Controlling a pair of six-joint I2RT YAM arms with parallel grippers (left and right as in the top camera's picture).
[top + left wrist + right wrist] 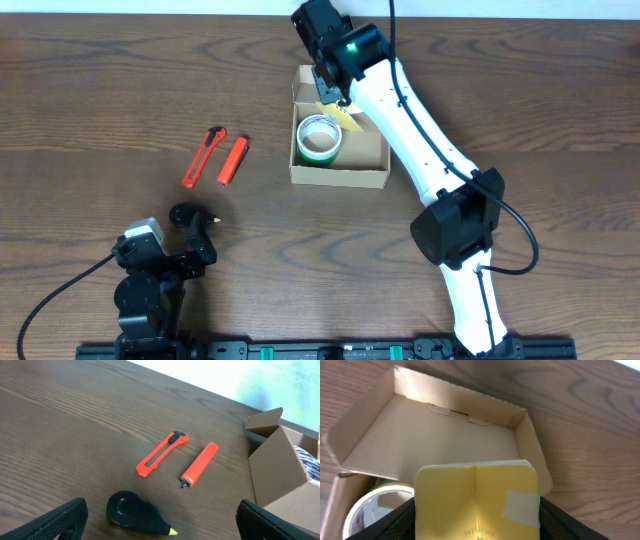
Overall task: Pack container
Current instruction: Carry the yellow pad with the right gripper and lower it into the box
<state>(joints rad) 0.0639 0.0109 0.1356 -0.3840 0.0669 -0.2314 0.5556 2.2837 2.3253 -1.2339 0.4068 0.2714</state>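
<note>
A yellow notepad (476, 490) pinched in the right claw (477, 522) hangs over the open box (338, 178) at the middle of the table (100, 80), tape roll (320, 140) already inside; cutter (204, 158), marker (233, 161) and black dispenser (190, 214) wait outside near the wide-open left claw (165, 527)

Beside the cutter (161, 453) lies a marker (199, 463), black dispenser (132, 513) near.

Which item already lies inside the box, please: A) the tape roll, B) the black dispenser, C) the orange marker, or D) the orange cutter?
A: the tape roll sits within the walls of the open box, while the cutter, marker and dispenser lie on the table to its left.
</note>
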